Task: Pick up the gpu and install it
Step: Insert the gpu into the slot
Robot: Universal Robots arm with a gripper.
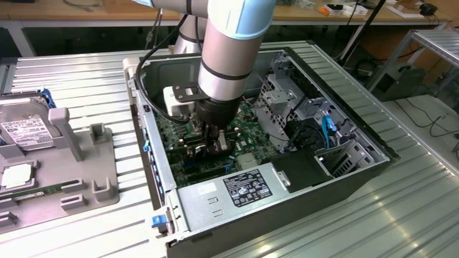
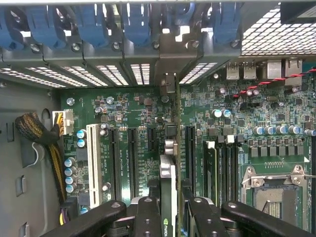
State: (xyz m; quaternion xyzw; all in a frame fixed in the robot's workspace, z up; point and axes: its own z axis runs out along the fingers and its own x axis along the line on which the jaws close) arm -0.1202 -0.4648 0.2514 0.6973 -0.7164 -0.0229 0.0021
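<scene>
The gripper (image 2: 168, 217) is closed on the gpu (image 2: 169, 173), which stands edge-on over the motherboard (image 2: 237, 113) inside the open computer case (image 1: 344, 177). Its bracket end reaches the rear slot wall (image 2: 143, 59). Black slots (image 2: 132, 153) lie close beside it on both sides, leaving little room.

Green motherboard (image 2: 148, 123) showing under black gripper (image 2: 168, 217), gpu (image 2: 168, 177) looking black with silvery edge, blue clips (image 2: 89, 24) lining grey case (image 1: 344, 183), white slot (image 2: 92, 163) standing out.
</scene>
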